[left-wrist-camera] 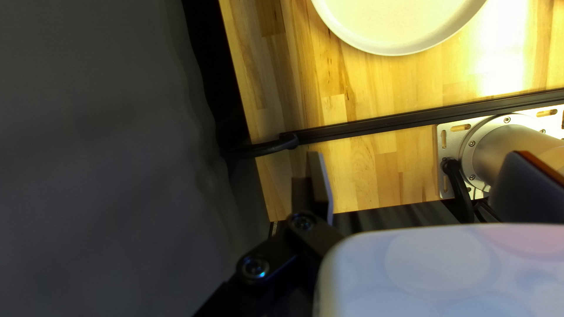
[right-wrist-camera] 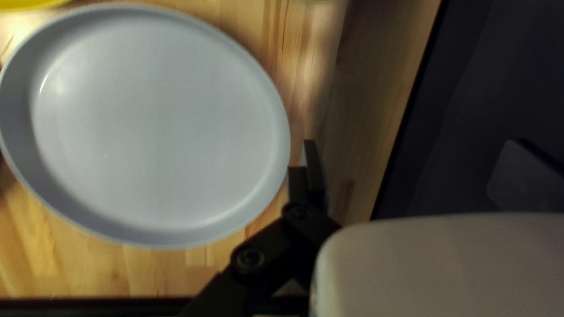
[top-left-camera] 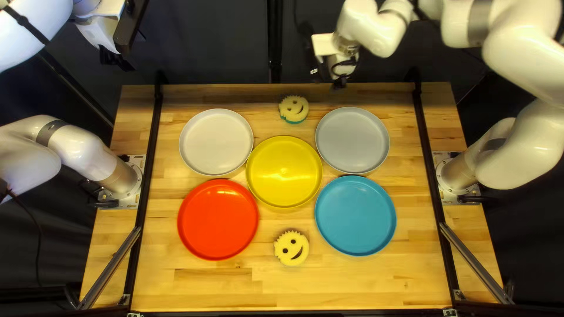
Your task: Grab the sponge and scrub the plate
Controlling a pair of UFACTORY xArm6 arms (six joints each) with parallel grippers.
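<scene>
Closest to the near edge of the table point(top-left-camera: 352, 287), a pale yellow smiling sponge point(top-left-camera: 291, 248) lies face up on bare wood between the red plate point(top-left-camera: 218, 219) and the blue plate point(top-left-camera: 355, 215), touching neither. Behind it, in the middle of the group, sits the yellow plate point(top-left-camera: 284, 172), with the white plate point(top-left-camera: 216, 142) and the grey plate point(top-left-camera: 352, 140) farther back on either side of it. Beyond the yellow plate, a second smiling sponge point(top-left-camera: 294, 110), teal along its lower part, rests between those back two, near the far edge. Over that edge hangs my right gripper point(top-left-camera: 339, 85), near the second sponge, which lies to its left in the top left view and a little closer to the table's near side; the first sponge is well apart from it, across the yellow plate. In the right wrist view, that gripper point(right-wrist-camera: 411, 145) has its fingers spread with nothing held, the grey plate beside one of them. My left gripper point(top-left-camera: 117, 60) is raised by the far left corner, in front of the dark curtain point(top-left-camera: 205, 41), its fingers likewise parted and empty, well apart from both sponges.
</scene>
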